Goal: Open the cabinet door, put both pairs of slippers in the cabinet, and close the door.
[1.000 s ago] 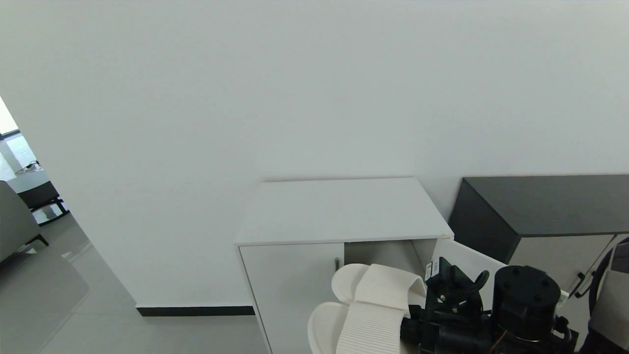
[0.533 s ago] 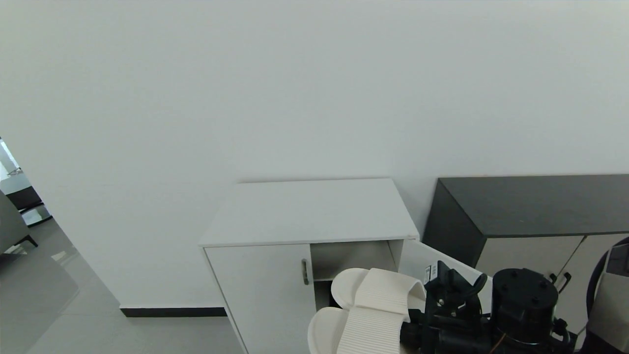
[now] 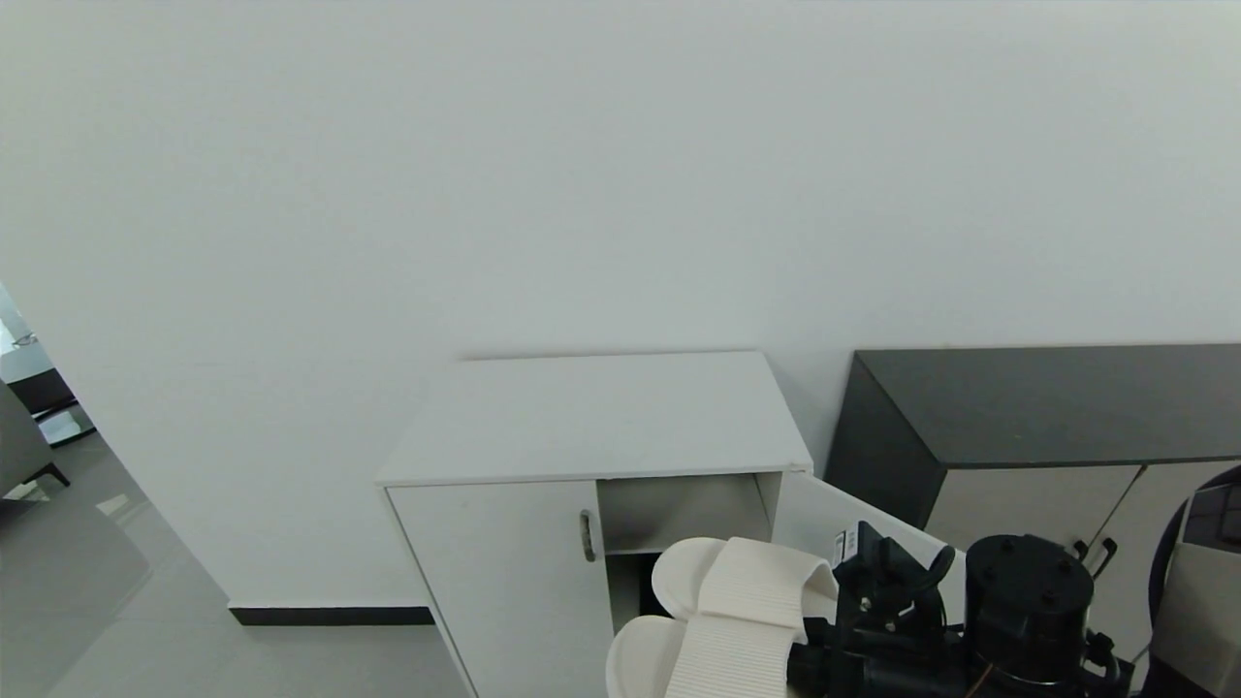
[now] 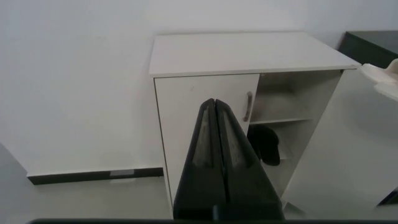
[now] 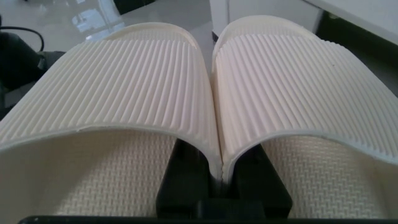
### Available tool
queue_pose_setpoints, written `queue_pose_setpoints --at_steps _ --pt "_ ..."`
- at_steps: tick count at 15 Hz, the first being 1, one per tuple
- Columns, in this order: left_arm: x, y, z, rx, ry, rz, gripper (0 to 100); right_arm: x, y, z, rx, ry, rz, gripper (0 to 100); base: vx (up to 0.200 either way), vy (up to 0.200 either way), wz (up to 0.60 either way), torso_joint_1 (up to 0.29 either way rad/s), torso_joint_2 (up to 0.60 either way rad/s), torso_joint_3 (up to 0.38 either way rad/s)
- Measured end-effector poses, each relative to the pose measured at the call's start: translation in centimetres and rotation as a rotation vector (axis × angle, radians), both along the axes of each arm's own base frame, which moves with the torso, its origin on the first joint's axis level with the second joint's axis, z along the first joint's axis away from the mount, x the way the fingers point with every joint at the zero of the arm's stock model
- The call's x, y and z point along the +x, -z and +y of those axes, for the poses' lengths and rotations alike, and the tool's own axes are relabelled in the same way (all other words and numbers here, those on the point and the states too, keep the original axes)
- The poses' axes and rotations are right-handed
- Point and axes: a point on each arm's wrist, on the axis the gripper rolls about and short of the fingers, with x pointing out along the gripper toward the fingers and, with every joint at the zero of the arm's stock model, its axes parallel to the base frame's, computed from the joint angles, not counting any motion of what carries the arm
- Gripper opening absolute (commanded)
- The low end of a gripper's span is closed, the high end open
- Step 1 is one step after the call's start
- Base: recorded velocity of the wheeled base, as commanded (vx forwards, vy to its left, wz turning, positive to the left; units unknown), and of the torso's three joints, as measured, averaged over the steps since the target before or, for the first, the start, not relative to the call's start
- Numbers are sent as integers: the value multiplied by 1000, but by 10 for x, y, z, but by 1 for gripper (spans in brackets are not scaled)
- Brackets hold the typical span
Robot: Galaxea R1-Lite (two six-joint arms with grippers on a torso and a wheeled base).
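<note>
The cream slippers (image 3: 737, 606) are found held as a pair, side by side, in front of the white cabinet (image 3: 591, 417) and outside it, before its open compartment. Their inner edges are pressed together and pinched between the fingers of the right tool (image 5: 221, 183), which is closed on them from below the straps. The ribbed straps are turned upward.

The left tool (image 4: 215, 111) is seen with its fingers brought fully together and nothing between them. It is pointed toward the cabinet's front and kept well apart from it.

The cabinet's closed door (image 3: 494, 572) carries a handle (image 3: 587, 535) at its inner edge. The other door (image 3: 824, 519) is swung outward. A shelf (image 4: 280, 119) is exposed inside. Below that shelf a dark item (image 4: 267, 144) is noted; its kind cannot be told. A black sideboard (image 3: 1047, 397) is set just beside the cabinet, on the open door's side.
</note>
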Motion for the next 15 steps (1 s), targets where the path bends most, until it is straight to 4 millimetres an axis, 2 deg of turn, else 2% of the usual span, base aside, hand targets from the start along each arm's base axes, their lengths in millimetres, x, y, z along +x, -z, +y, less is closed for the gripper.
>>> queue_pose_setpoints --at_steps 15 --pt "0 0 0 0 1 0 0 -1 3 2 -8 -7 10 0 0 0 0 -166 360 185"
